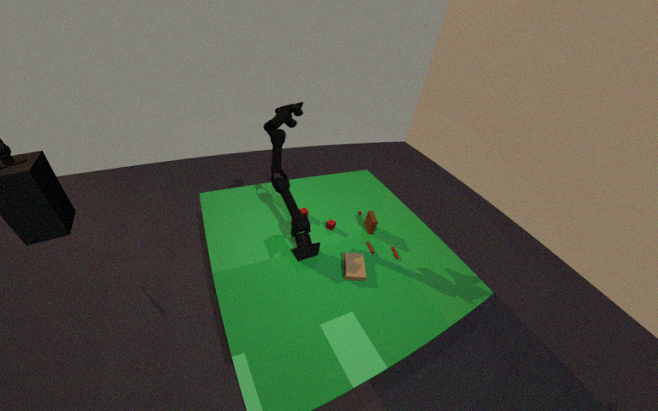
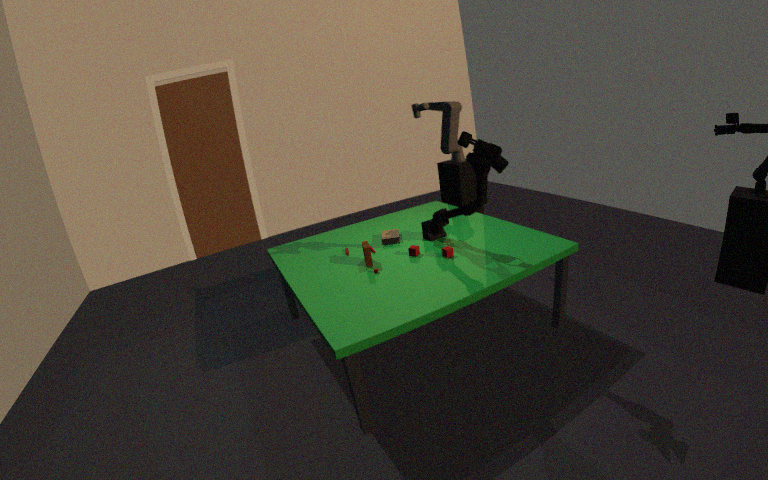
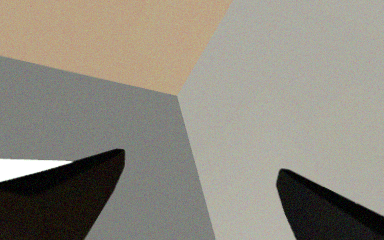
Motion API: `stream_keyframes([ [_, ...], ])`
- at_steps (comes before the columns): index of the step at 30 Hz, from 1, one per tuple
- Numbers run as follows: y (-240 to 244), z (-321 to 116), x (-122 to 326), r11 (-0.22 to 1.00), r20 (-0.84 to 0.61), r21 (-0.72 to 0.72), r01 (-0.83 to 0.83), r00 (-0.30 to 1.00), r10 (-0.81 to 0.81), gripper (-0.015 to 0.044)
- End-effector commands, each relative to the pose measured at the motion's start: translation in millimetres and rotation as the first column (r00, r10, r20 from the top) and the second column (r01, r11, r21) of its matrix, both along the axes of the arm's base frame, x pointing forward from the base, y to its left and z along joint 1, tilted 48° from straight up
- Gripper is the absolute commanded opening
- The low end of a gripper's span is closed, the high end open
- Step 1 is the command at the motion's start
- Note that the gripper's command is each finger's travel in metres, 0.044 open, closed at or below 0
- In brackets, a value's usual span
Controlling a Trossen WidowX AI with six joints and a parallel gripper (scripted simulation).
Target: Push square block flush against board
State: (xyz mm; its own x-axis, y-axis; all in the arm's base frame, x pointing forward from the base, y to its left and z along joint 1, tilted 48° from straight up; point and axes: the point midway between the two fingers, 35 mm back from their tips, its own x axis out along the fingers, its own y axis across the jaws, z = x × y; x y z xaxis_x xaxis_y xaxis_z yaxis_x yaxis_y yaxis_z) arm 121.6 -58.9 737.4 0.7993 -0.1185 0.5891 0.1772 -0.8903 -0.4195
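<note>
A tan, nearly square block (image 1: 355,265) (image 2: 390,234) lies flat on the green table. An orange-brown slab (image 1: 370,222) (image 2: 367,254), seemingly the board, stands upright and apart from it. Red cubes (image 1: 330,224) (image 2: 414,250) also sit apart from the slab. Which piece is the square block is not certain. My gripper (image 1: 301,108) (image 3: 200,167) is open and empty, raised high above the table, far from all pieces. The wrist view shows only walls, ceiling and a white patch past the two fingers.
A second red cube (image 1: 303,211) (image 2: 448,252) is close to the arm. Two red sticks (image 1: 370,247) (image 1: 395,252) lie between and beside slab and tan block. A tiny red piece (image 1: 359,213) (image 2: 376,271) is near the slab. Other arms on dark pedestals stand off the table.
</note>
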Motion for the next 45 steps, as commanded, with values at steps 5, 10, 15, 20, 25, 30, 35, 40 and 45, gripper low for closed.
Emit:
stream_keyframes([
  [5,-8.9,-0.8,0.4,0.999,0.012,0.038,-0.022,1.000,0.022,0.0269],
  [10,-38.9,-5.5,4.1,0.982,0.056,0.164,-0.096,0.995,0.088,0.0138],
  [15,-69.5,-12.7,11.2,0.945,0.078,0.292,-0.146,0.989,0.129,0.0006],
  [20,-98.9,-22.4,20.2,0.892,0.101,0.412,-0.187,0.982,0.159,0.0000],
  [25,-115.7,-27.9,27.4,0.838,0.145,0.490,-0.239,0.971,0.192,0.0000],
  [30,-142.1,-40.2,41.7,0.743,0.186,0.600,-0.296,0.955,0.231,0.0000],
  [35,-169.6,-60.5,63.3,0.628,0.198,0.706,-0.327,0.943,0.268,0.0000],
  [40,-191.3,-84.2,89.3,0.505,0.206,0.793,-0.342,0.929,0.306,0.0000],
  [45,-208.5,-108.5,115.0,0.367,0.221,0.864,-0.344,0.916,0.336,0.0000],
])
